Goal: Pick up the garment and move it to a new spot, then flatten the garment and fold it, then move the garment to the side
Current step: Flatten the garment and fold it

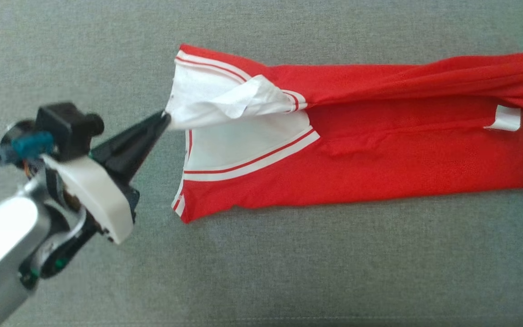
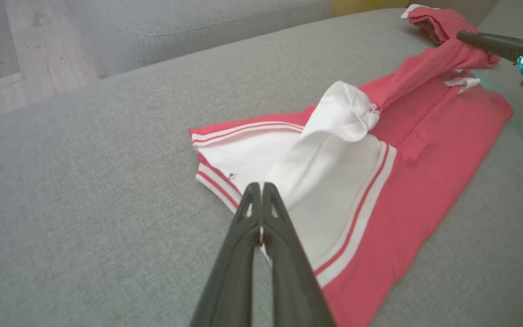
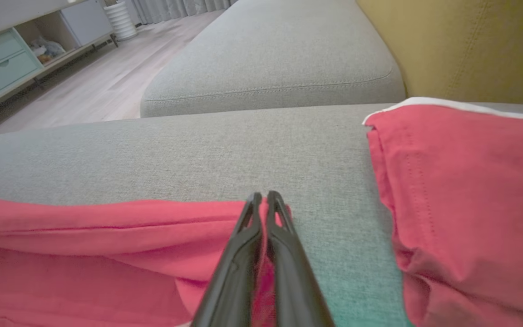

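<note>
1. The red fabric garment with white striped trim [image 1: 379, 159] lies stretched on the grey woven sofa cushion [image 1: 288, 263].
2. My left gripper [image 1: 165, 117] pinches its white edge; my right gripper [image 3: 263, 197] clamps red cloth at the other end.
3. Folding, I judge; next, let go of both ends.

**Grey upholstery in a wood-floored room**

The foreground is taken up by a grey woven sofa seat [image 1: 288, 263]. A second grey cushion [image 3: 270, 54] is set just behind it, and a mustard-yellow upholstered back [image 3: 470, 45] is seen beside that. Beyond, a pale wooden floor [image 3: 107, 77] is laid. A low cabinet [image 3: 2, 59] with pale green drawers is placed near grey curtains [image 3: 184, 4].
</note>
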Available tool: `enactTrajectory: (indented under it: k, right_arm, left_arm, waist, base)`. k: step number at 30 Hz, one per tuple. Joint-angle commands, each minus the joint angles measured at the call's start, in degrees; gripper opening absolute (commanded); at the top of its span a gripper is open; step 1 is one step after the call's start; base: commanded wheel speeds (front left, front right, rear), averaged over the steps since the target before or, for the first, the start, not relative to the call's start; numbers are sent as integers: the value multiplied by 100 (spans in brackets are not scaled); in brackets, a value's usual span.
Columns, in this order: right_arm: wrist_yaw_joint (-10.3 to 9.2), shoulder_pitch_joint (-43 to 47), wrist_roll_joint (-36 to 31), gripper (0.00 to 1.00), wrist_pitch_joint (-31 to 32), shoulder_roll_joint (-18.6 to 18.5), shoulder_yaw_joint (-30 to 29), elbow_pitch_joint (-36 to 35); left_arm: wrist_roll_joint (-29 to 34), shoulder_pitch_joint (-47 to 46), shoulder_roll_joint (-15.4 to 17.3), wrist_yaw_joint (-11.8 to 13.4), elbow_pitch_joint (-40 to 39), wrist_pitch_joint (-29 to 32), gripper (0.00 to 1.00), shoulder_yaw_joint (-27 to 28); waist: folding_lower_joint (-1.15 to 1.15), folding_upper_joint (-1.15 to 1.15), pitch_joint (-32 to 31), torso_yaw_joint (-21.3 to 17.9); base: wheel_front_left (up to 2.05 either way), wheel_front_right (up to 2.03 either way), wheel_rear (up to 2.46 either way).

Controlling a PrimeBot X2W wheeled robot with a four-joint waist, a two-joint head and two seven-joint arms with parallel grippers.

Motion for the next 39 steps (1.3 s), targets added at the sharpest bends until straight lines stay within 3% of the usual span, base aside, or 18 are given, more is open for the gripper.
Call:
enactTrajectory:
  k: [1, 9, 10, 11, 12, 13, 14, 16, 17, 23, 29, 32, 35, 39]
  right_arm:
    - [-4, 195, -40, 0, -63, -249, -59, -109]
    - [-4, 556, -310, 0, -70, -215, -458, -287]
    - [-4, 608, -336, 6, -71, -210, -504, -313]
    - [-4, 667, -358, 20, -71, -198, -551, -336]
    - [-4, 736, -368, 28, -72, -177, -595, -358]
    - [-4, 813, -376, 47, -72, -154, -635, -376]
    - [-4, 897, -376, 100, -72, -125, -694, -375]
    - [-4, 1080, -393, 100, -74, -49, -845, -372]
    - [-4, 1185, -406, 100, -75, -5, -935, -377]
    - [-4, 1941, -689, 100, -78, 385, -1909, -598]
    - [-4, 2630, -1294, 100, -79, 1282, -2967, -942]
    - [-4, 2715, -1596, 100, -79, 1768, -3414, -891]
    - [-4, 2649, -1872, 100, -79, 2155, -3700, -718]
    - [-4, 2480, -2158, 100, 30, 2410, -3995, -398]
  left_arm:
    - [62, -128, 299, 33, -163, -54, 0, 266]
    - [92, 100, 263, 147, -205, -182, 0, 176]
    - [91, 122, 256, 166, -210, -193, 0, 169]
    - [88, 152, 251, 186, -213, -203, 0, 159]
    - [94, 185, 250, 205, -214, -215, 0, 145]
    - [108, 220, 243, 231, -213, -240, 0, 132]
    - [119, 269, 234, 261, -206, -265, 0, 112]
    - [144, 387, 198, 325, -189, -334, 84, 62]
    - [133, 463, 157, 359, -182, -388, 100, 39]
    - [352, 895, -182, 701, -8, -1235, 100, 64]
    - [855, 1404, -908, 1630, 638, -2665, 100, 318]
    - [1068, 1667, -1414, 2016, 928, -2957, 100, 518]
    - [1422, 1931, -1971, 2162, 999, -3005, 100, 768]
    - [2073, 2323, -2616, 2073, 933, -3010, 100, 1142]
  waist:
    - [1, 0, -2, -4]
    - [1, 0, 10, 2]
    - [1, 0, 5, -1]
    - [1, 0, -4, -4]
    - [1, 0, -20, -9]
    - [1, 0, -42, -15]
    - [1, 0, -69, -20]
    - [1, 0, -136, -31]
    - [1, 0, -174, -36]
    - [1, 0, -458, -30]
    - [1, 0, -762, 44]
    - [1, 0, -871, 151]
    - [1, 0, -947, 301]
    - [1, 0, -997, 539]
  base:
    - [0, 0, 0]
    - [0, 0, 0]
    - [0, 0, 0]
    - [0, 0, 0]
    - [0, 0, 0]
    - [0, 0, 0]
    - [0, 0, 0]
    - [0, 0, 0]
    - [0, 0, 0]
    - [0, 0, 0]
    - [0, 0, 0]
    - [0, 0, 0]
    - [0, 0, 0]
    - [0, 0, 0]
